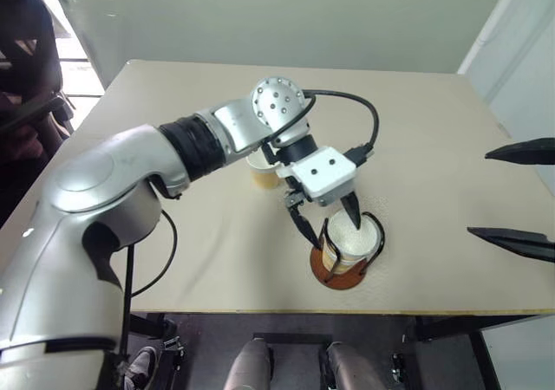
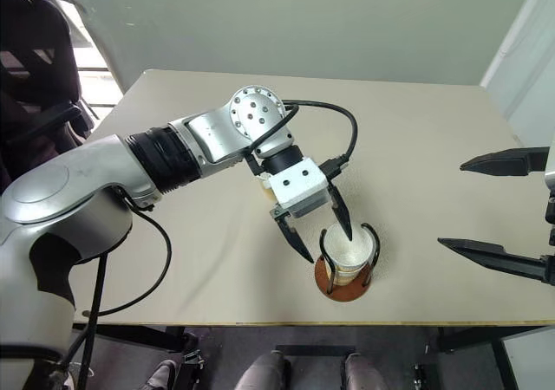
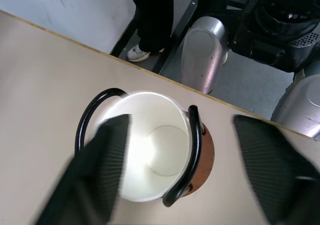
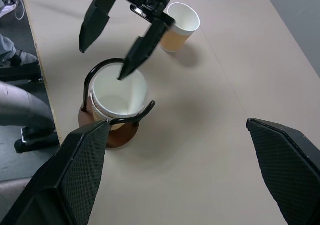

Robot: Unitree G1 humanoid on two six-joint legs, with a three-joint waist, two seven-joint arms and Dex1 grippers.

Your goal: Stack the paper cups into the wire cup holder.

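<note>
Left gripper (image 2: 323, 231) (open) above and to one side of stacked cups (image 2: 349, 250).

Stacked cups (image 4: 118, 96) in wire holder (image 4: 111, 130) at table's (image 1: 434, 130) near edge; another cup (image 4: 180, 26) behind.

Silver arm (image 1: 130, 173), black-fingered end effector (image 1: 328, 221)

Table (image 1: 451, 130): pale beige top w/ darker edge strip along the near side. Wire cup holder (image 1: 344, 267) stands on it near the front edge, rust-brown disc base flat on the top, black wire loops upright, stacked paper cups (image 1: 354, 238) seated inside. One more paper cup (image 4: 181, 26) stands upright directly on the table, apart from holder, farther from the front edge
</note>
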